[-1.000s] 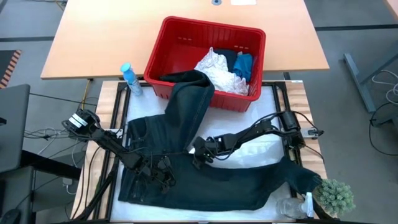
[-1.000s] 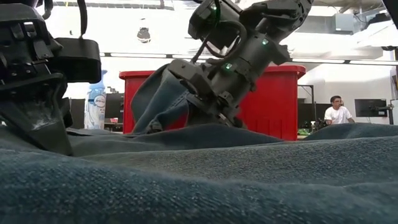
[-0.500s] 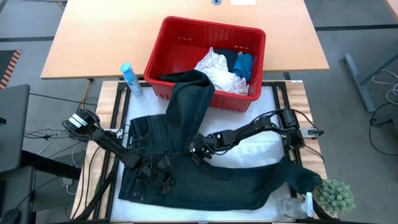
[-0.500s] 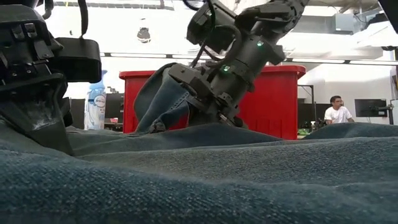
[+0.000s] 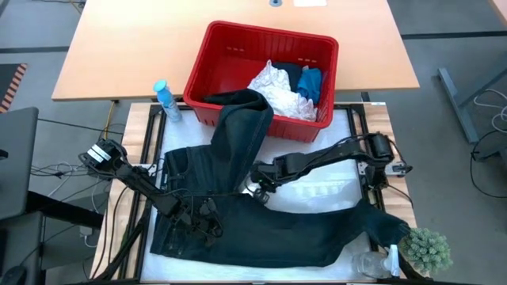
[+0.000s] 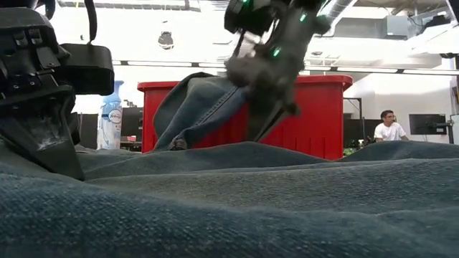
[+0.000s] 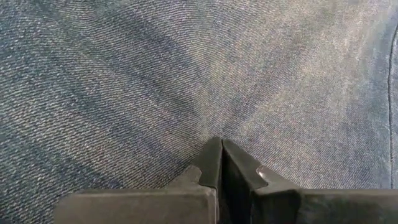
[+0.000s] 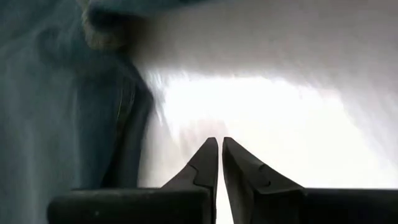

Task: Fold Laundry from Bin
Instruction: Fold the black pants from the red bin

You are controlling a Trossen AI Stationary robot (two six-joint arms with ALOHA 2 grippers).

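A pair of dark blue jeans [image 5: 261, 229] lies spread on the white table top. One leg runs up over the rim of the red bin [image 5: 230, 47]; the other reaches toward the table's right near corner. A white crinkled piece [image 5: 277, 87] and a blue one [image 5: 310, 81] lie in the bin. My left gripper [image 5: 207, 226] is shut, down on the jeans near their left end. My right gripper [image 5: 255, 191] hangs above the table where the two legs part. Its tips [image 8: 217, 142] stand only a slit apart, with nothing between them. My left gripper presses its shut fingertips [image 7: 219, 142] down on flat denim [image 7: 186, 93] of the jeans' upper part, slanting down from the table's left side. No cloth shows between the fingers. The jeans lie flat on the table under them.
A blue spray bottle [image 5: 166, 99] stands left of the bin. A small green plant [image 5: 426, 249] and a clear bottle [image 5: 372, 263] stand at the right near corner. A wooden table [image 5: 119, 47] lies under and behind the bin. A person [image 6: 389, 129] sits far back in the room.
My right gripper has risen off the jeans and now hangs clear above them, tipped more steeply downward. The jeans lie as before, one leg still over the bin's rim.
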